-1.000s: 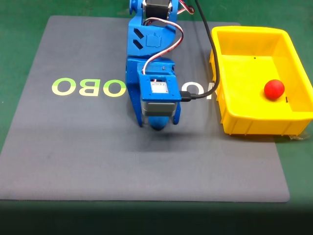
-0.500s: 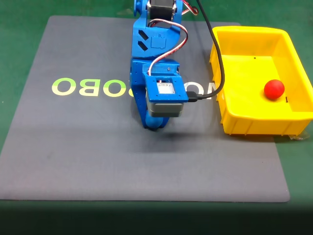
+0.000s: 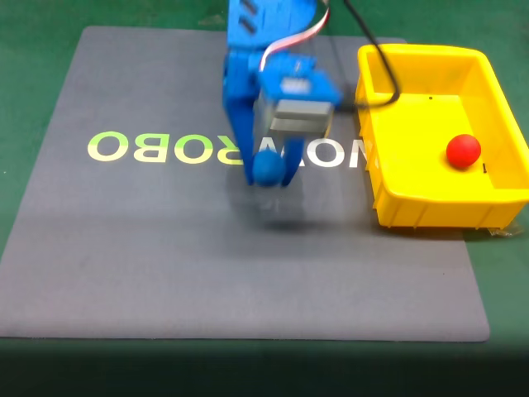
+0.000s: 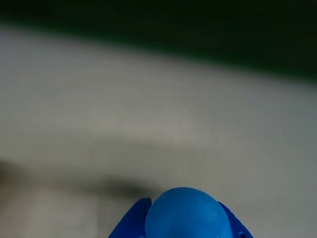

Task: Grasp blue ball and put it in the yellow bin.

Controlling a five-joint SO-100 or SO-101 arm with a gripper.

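Claw (image 3: 268, 175) clamped on blue ball (image 4: 186, 214), above mat (image 3: 124, 248); yellow bin (image 3: 388, 207) w/ red ball (image 3: 464, 150) beside.

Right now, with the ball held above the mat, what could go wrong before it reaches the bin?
1. The gripper holds the blue ball only near its fingertips, and the fixed view is motion-blurred; a fast swing might let the ball slip out.
2. The bin has a raised near wall; a low carry could hit it.
3. A red ball already lies in the bin; the blue ball might bounce off it.
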